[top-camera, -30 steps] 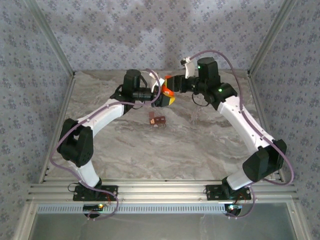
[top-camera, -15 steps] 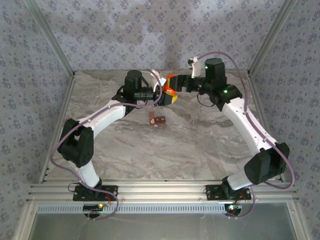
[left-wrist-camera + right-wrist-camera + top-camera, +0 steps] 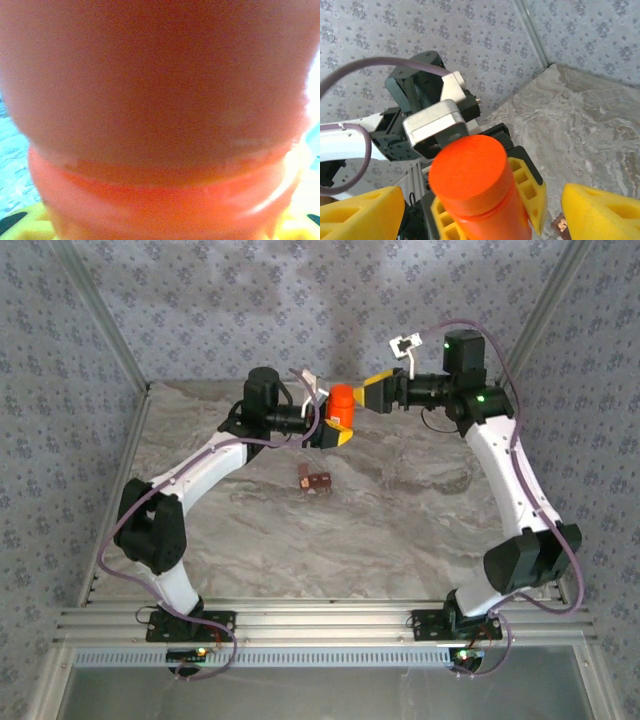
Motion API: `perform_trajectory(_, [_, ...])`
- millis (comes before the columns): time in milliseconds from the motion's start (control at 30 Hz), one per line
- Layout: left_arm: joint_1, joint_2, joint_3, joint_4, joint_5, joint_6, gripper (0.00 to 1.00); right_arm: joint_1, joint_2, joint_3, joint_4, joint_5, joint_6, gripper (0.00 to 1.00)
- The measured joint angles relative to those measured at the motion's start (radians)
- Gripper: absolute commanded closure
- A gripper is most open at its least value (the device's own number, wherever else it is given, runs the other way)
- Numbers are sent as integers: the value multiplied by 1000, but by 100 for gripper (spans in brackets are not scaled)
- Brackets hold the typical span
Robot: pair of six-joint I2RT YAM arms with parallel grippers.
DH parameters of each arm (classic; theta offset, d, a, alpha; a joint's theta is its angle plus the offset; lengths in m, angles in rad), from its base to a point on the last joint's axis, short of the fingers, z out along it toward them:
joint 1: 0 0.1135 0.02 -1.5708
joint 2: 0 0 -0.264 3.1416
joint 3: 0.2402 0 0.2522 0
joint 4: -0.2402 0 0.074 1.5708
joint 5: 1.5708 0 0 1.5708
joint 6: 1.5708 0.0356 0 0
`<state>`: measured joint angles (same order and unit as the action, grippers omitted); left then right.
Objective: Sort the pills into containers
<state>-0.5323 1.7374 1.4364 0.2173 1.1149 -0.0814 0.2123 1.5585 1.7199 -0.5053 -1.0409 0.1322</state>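
Here's the left gripper (image 3: 338, 428) out over the far middle of the bench (image 3: 400, 530), and its yellow jaws are clamped part-way closed around the orange bottle (image 3: 342, 400), one finger on each side of the lower body. The bottle stands upright in that grip, flat round top facing up; its base is well clear of the bench. From the left wrist the orange bottle (image 3: 160, 100) sits right against the lens, a blur of orange with a ridge running across it and yellow finger corners peeking in at the bottom. Over to the right gripper (image 3: 378, 393): it sits level with the top of the bottle, just to its right, pointing at it, jaws spread wide and holding nothing, with a clear gap to the orange plastic. Its wrist camera looks down on the bottle's (image 3: 470, 175) smooth top, with its own two yellow fingers (image 3: 360, 215) far apart at the lower corners and the left gripper's ribbed yellow fingers (image 3: 522, 182) hugging the bottle below. Now the containers (image 3: 315, 480), the small reddish-brown strip of joined compartments: they lie flat on the marbled bench near its middle, nearer the arm bases than the bottle, well apart from both grippers, touched by neither.
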Motion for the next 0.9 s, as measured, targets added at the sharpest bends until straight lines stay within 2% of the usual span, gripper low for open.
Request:
perform_trajectory(300, [0, 1, 5, -61, 41, 13, 100, 54, 87, 67, -54, -19, -25, 22])
perform_trajectory(567, [0, 6, 5, -73, 45, 21, 100, 75, 99, 83, -68, -22, -34, 36])
perform_trajectory(633, [0, 6, 5, -74, 45, 20, 100, 77, 99, 84, -72, -23, -37, 33])
perform_trajectory(667, [0, 6, 5, -75, 45, 21, 100, 77, 99, 84, -77, -22, -38, 26])
perform_trajectory(733, [0, 6, 5, -76, 45, 21, 100, 79, 99, 84, -88, -22, -47, 24])
perform_trajectory(900, [0, 6, 6, -76, 45, 21, 100, 79, 99, 79, -93, -18, -45, 35])
